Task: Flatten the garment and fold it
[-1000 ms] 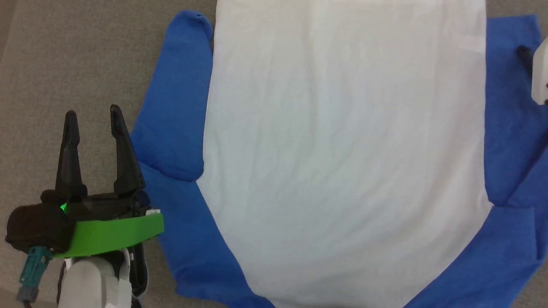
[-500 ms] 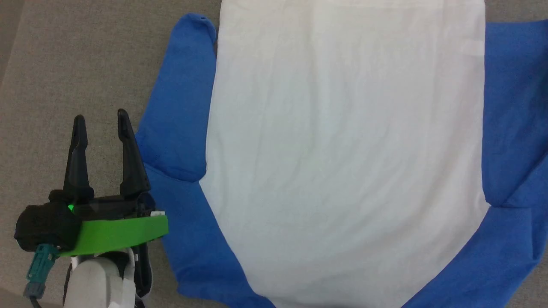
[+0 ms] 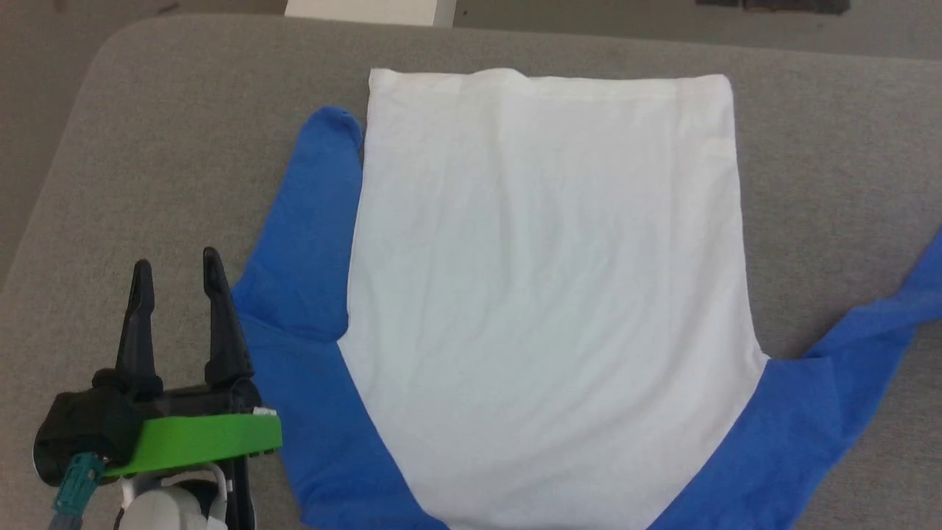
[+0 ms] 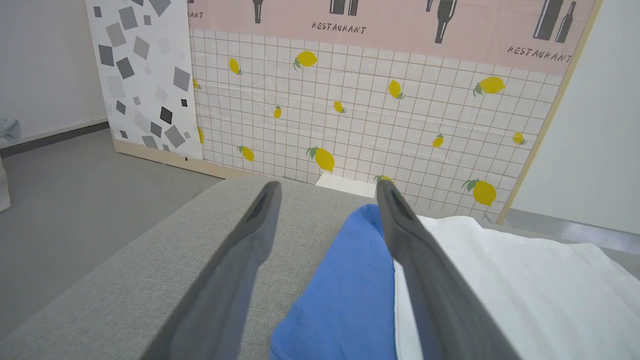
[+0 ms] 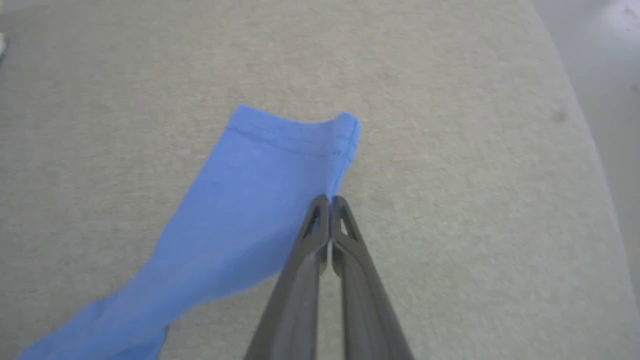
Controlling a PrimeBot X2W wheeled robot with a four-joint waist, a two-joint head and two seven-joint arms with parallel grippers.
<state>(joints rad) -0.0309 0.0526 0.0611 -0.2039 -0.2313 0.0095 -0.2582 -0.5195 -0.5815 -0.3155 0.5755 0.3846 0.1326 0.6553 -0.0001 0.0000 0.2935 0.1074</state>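
Note:
The garment (image 3: pixel 544 294) lies flat on the grey padded surface (image 3: pixel 184 110), white body up, hem at the far side. Its left blue sleeve (image 3: pixel 309 243) is folded alongside the body. The right blue sleeve (image 3: pixel 846 361) stretches out to the right, past the head view's edge. My left gripper (image 3: pixel 176 261) hovers open just left of the folded sleeve, nothing between its fingers; the left wrist view has that sleeve (image 4: pixel 350 280) under the open gripper (image 4: pixel 328 184). My right gripper (image 5: pixel 327 200) is shut, pinching the edge of the right sleeve (image 5: pixel 240 215) near its cuff.
The padded surface's rounded far-left corner (image 3: pixel 110 44) borders grey floor (image 4: pixel 75 190). A small white block (image 3: pixel 368 10) stands beyond the far edge, before patterned wall panels (image 4: pixel 375 115). Bare grey surface (image 5: pixel 450 100) surrounds the sleeve's cuff.
The head camera has pulled back, so more of the surface shows. The right sleeve, folded beside the body before, now stretches out to the right. The left gripper stays open.

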